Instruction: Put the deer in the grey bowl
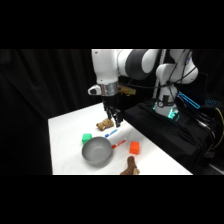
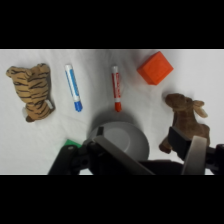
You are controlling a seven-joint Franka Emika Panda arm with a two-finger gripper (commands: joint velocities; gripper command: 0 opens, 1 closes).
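Brown plush deer: the dark brown soft toy deer (image 1: 131,166) (image 2: 185,121) lies at the near edge of the white table (image 1: 65,145), partly cut off by the side view's lower border. Nothing holds it.
Grey bowl: the round shiny grey metal bowl (image 1: 97,151) (image 2: 120,139) sits near the same front edge, just beside the deer. It looks empty to me, so I judge the task not yet begun.
Why the spacing matters: deer and bowl are near each other but apart, so I expect a short carry once the toy is lifted.
Neighbours: an orange cube block (image 1: 134,147) (image 2: 155,68) stands between the deer and the table's right edge. A red marker pen (image 1: 118,144) (image 2: 116,90) and a blue marker pen (image 1: 111,133) (image 2: 73,87) lie beyond the bowl, and a small green block (image 1: 86,138) touches or nearly touches the bowl's far rim.
Decoy: a light tan striped soft toy tiger (image 1: 104,124) (image 2: 32,91) rests further back, off to one side of my tool. I must not take it for the deer.
Gripper: the black two-finger gripper (image 1: 114,118) hangs over the table's middle, to one side of the tiger and well apart from the deer. Its fingers are apart.
Next, as I judge it: move toward the front edge, then descend over the deer's body.
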